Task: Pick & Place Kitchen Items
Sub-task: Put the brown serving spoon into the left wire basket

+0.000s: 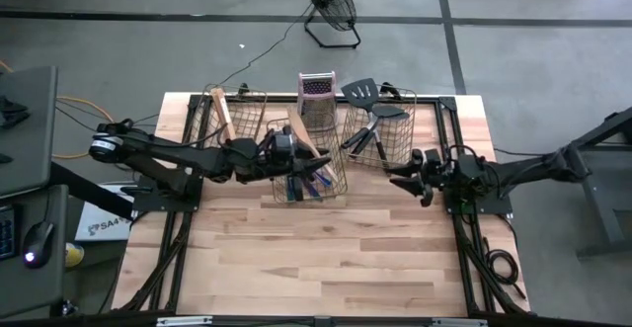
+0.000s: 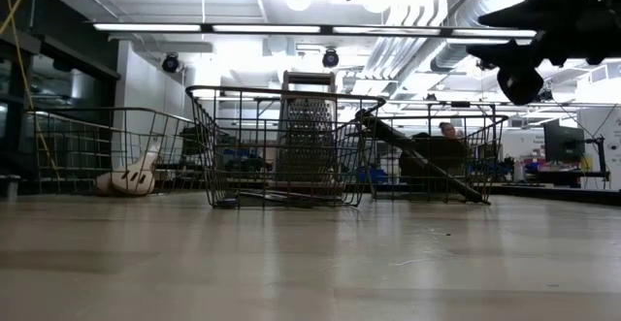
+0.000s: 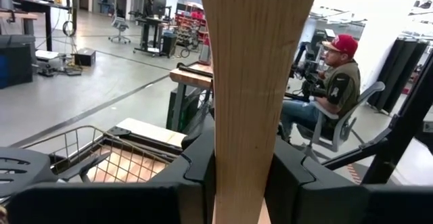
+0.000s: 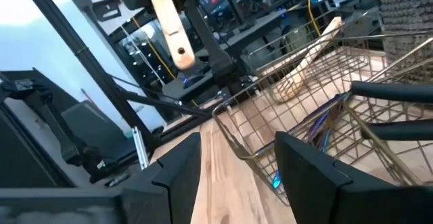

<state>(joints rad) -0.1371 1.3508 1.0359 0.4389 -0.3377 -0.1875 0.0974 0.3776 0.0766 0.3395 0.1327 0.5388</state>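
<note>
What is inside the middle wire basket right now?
Inside the middle basket lie purple-blue cutlery pieces. The left claw holds a wooden spatula above it, hiding part of the contents.

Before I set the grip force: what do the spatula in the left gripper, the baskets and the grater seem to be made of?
The spatula in the left gripper looks like pale unfinished wood; straight grain lines run along it. The baskets, such as the middle one, look like thin metal wire mesh with a dull, slightly brassy finish. The grater appears to be sheet metal, grey and perforated, with a pinkish top that may be plastic.
</note>
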